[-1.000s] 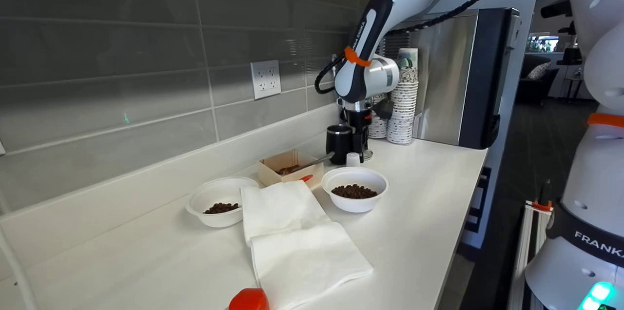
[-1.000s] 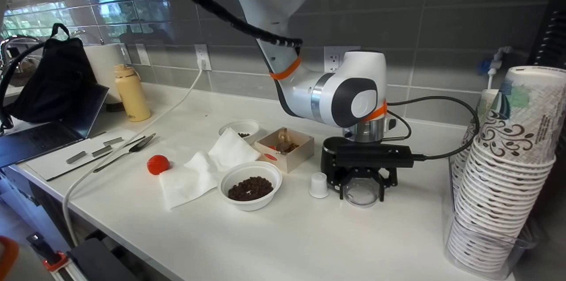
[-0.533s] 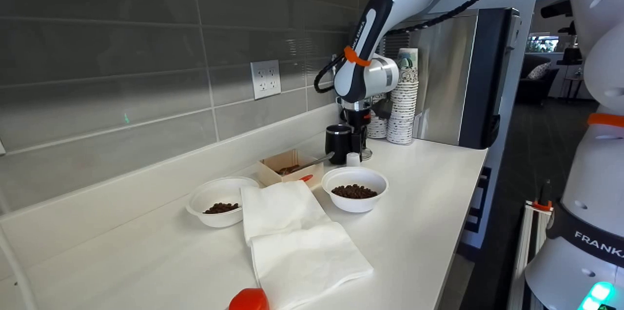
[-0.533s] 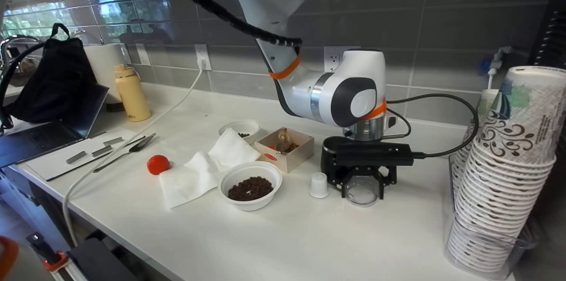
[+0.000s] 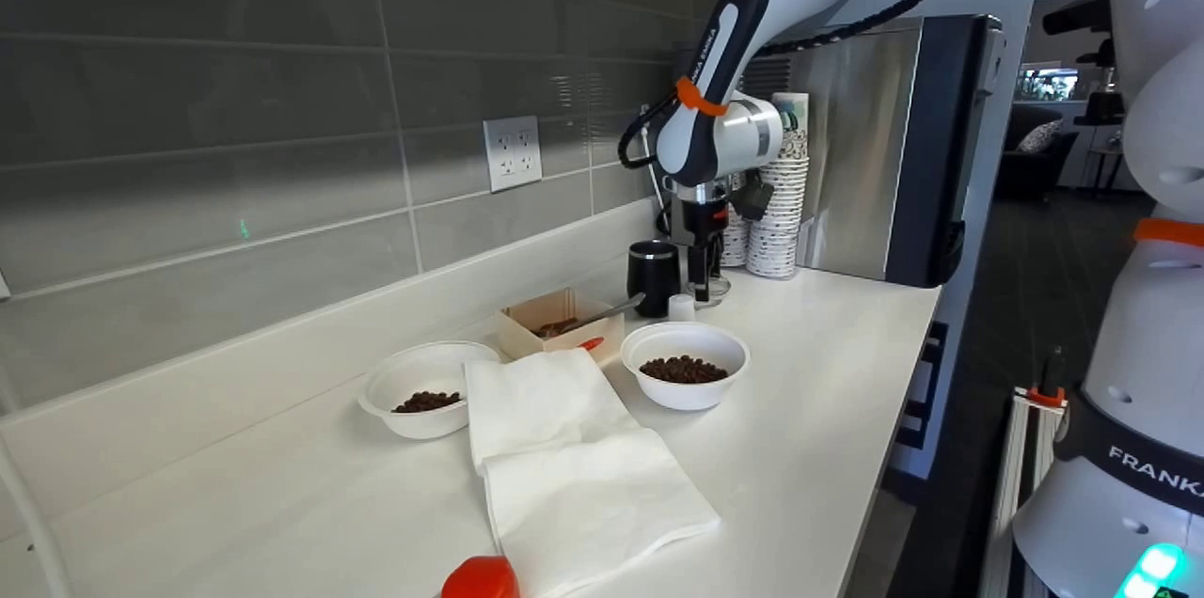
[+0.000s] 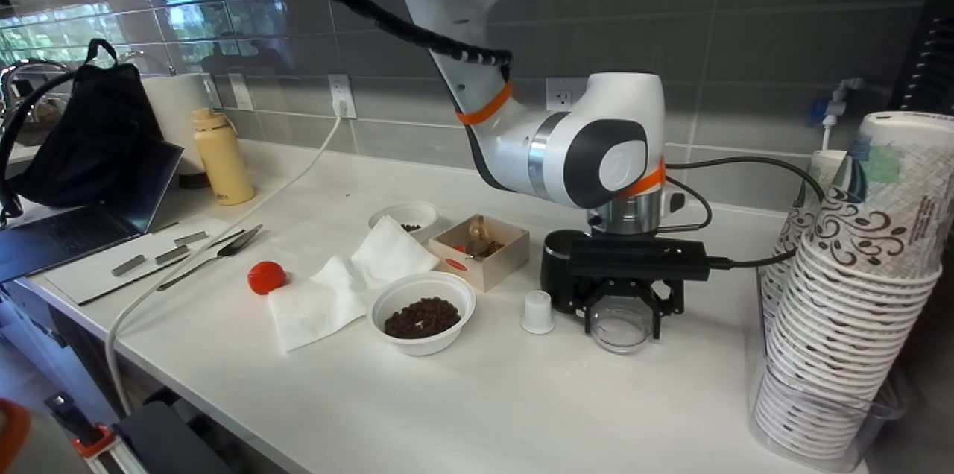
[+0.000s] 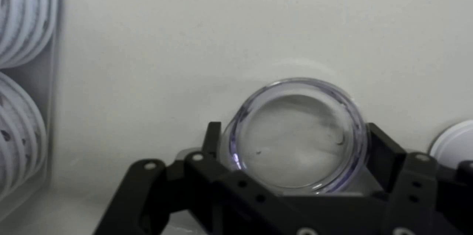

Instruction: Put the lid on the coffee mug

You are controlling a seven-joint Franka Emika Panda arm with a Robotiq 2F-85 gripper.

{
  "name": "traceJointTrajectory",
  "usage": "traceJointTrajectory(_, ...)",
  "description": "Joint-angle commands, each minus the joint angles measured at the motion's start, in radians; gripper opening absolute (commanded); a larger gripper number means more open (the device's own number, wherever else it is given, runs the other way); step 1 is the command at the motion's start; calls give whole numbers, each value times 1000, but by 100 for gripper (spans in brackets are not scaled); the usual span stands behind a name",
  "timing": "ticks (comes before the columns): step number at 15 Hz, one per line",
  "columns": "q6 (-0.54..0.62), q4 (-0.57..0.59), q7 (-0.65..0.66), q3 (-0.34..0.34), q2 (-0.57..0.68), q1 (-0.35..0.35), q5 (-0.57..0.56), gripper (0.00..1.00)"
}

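Observation:
The black coffee mug (image 5: 653, 283) stands upright near the wall, its rim uncovered. It also shows in an exterior view (image 6: 554, 273), partly hidden behind my gripper, and is out of the wrist view. My gripper (image 6: 622, 329) points down just beside the mug. Its two fingers are shut on the rim of a clear round lid (image 6: 621, 319), one finger at each side. In the wrist view the lid (image 7: 295, 142) fills the space between the fingertips (image 7: 293, 131). The lid seems slightly above the counter.
A small white cup (image 6: 537, 312) stands close to the mug and gripper. Tall white paper cup stacks (image 6: 835, 340) stand on the gripper's far side from it. A wooden box (image 6: 484, 265), white bowls (image 6: 422, 314) and napkins (image 6: 320, 310) lie beyond. The tiled wall is behind.
My gripper has moved away from the mug towards the paper cups and a little up. The clear lid has moved with it. The mug stays in place.

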Motion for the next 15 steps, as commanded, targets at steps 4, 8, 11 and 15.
traceJointTrajectory(4,-52,-132,74,-17,-225,15,-9,67)
traceJointTrajectory(8,-73,-188,112,-30,-343,35,-26,67)
traceJointTrajectory(11,-87,-197,112,-30,-389,50,-19,67)
traceJointTrajectory(15,-103,-163,91,-17,-383,84,5,67)
